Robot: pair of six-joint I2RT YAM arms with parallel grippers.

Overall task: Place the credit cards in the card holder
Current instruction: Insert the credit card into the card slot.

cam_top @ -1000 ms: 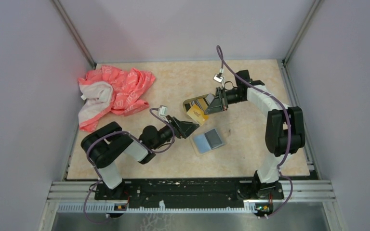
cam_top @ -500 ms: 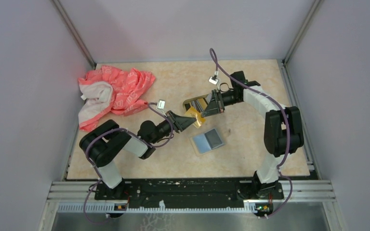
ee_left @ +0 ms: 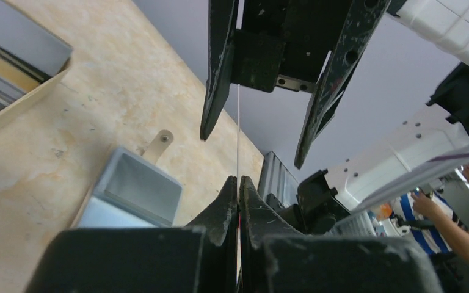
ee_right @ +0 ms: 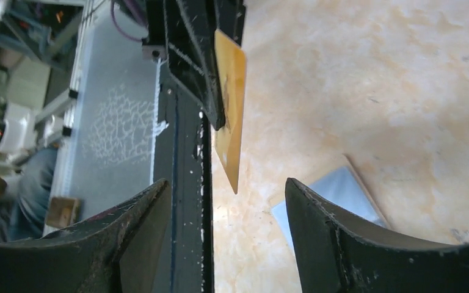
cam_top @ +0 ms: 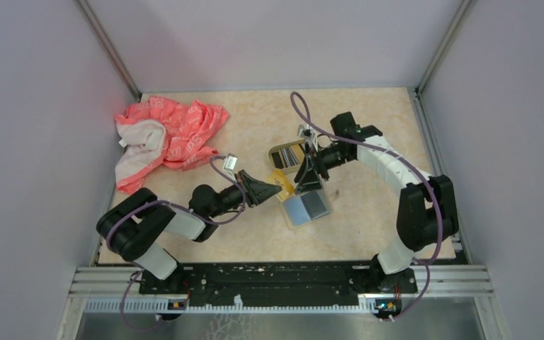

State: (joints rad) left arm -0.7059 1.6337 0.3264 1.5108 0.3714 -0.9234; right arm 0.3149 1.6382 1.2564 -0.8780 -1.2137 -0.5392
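1. Credit card, tan (ee_right: 231, 91): clenched edge-on in left tool (ee_left: 239, 183), centre of the overhead frame, off the desk (cam_top: 368, 127).
2. Right tool (ee_right: 227, 189): released, jaws astride the card without touching it.
3. Handling: draw right tool straight back and keep the card square to the holder's opening.
4. Open tan box: just above centre, striped cards inside.
5. Blue and grey card holder: open on desk, below centre.

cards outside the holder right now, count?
Several. The tan card is pinched in the left gripper. The pale blue and grey sides of the open card holder lie on the table beside it. More cards are in the open tan box.
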